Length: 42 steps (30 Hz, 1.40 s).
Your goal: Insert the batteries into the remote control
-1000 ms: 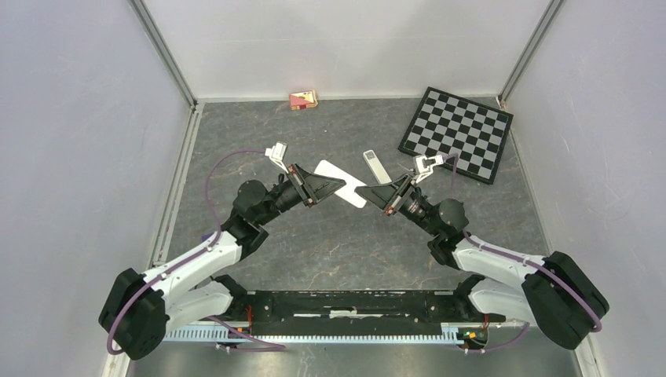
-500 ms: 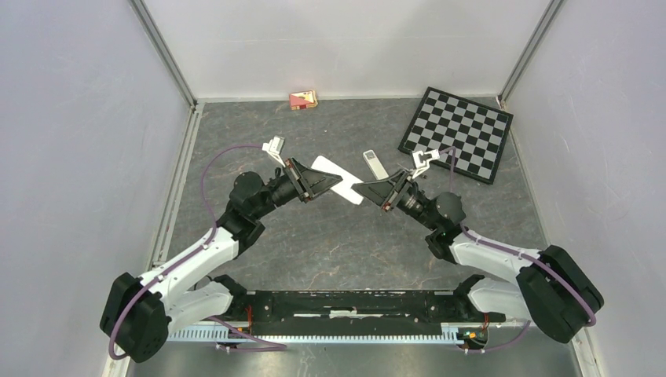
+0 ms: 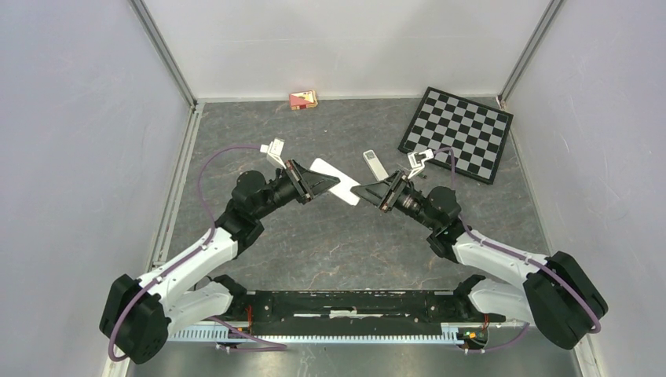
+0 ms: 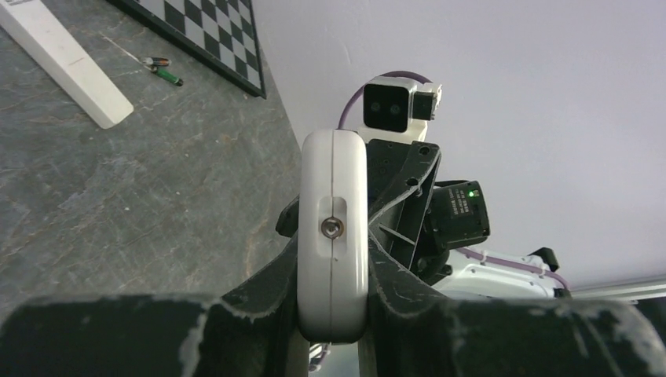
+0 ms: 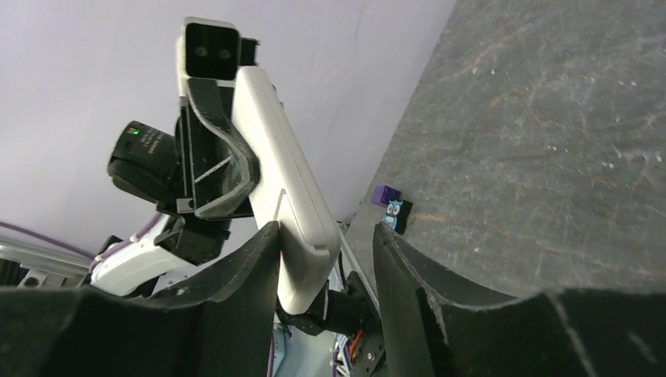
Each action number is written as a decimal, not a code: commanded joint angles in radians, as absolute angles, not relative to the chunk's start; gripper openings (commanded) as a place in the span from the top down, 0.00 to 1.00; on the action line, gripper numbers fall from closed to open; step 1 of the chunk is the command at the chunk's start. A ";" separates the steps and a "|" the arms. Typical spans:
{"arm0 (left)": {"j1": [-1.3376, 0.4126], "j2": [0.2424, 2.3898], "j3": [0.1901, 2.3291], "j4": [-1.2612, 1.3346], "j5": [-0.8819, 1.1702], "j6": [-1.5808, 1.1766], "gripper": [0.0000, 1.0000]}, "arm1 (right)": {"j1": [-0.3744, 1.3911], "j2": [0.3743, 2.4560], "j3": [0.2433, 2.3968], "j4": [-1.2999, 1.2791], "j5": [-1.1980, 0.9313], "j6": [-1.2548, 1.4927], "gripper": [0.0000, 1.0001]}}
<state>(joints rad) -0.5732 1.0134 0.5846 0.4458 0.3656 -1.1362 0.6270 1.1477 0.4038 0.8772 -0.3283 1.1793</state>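
Note:
My left gripper [image 3: 328, 184] [image 4: 333, 239] is shut on a white remote control [image 3: 331, 176] [image 4: 333, 184], clamping its broad faces and holding it above the table. In the right wrist view the remote [image 5: 271, 145] reaches down between the fingers of my right gripper [image 3: 360, 191] [image 5: 326, 232]. The right jaws stand open: the remote's end rests against one finger, with a gap to the other. Two small batteries [image 4: 161, 69] lie on the table beside the chessboard's edge.
A slim white bar [image 3: 375, 166] [image 4: 63, 55] lies on the table behind the grippers. A chessboard [image 3: 457, 133] sits at the back right and a small red box [image 3: 303, 99] by the back wall. A purple tagged piece [image 5: 391, 206] lies at the table's left edge.
My right jaws have opened off the remote's end. Both grippers have sunk slightly, and the left one still holds the remote.

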 commanded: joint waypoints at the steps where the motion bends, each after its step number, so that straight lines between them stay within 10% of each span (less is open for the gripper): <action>1: -0.570 0.965 0.669 0.473 0.321 -1.017 0.98 | 0.619 1.123 0.413 0.701 -0.321 1.144 0.47; 15: -0.570 1.020 0.669 0.451 0.380 -0.978 0.98 | 0.619 1.164 0.377 0.912 -0.339 1.228 0.38; 20: -0.570 1.022 0.652 0.480 0.391 -0.956 0.98 | 0.620 1.159 0.401 0.824 -0.350 1.226 0.63; 42: -0.571 1.098 0.638 0.451 0.412 -0.872 0.98 | 0.620 1.117 0.410 0.746 -0.346 1.208 0.86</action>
<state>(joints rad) -0.5610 1.1019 0.6216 0.4210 0.3752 -0.9085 0.6174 1.1347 0.3885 0.7456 -0.3576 1.2285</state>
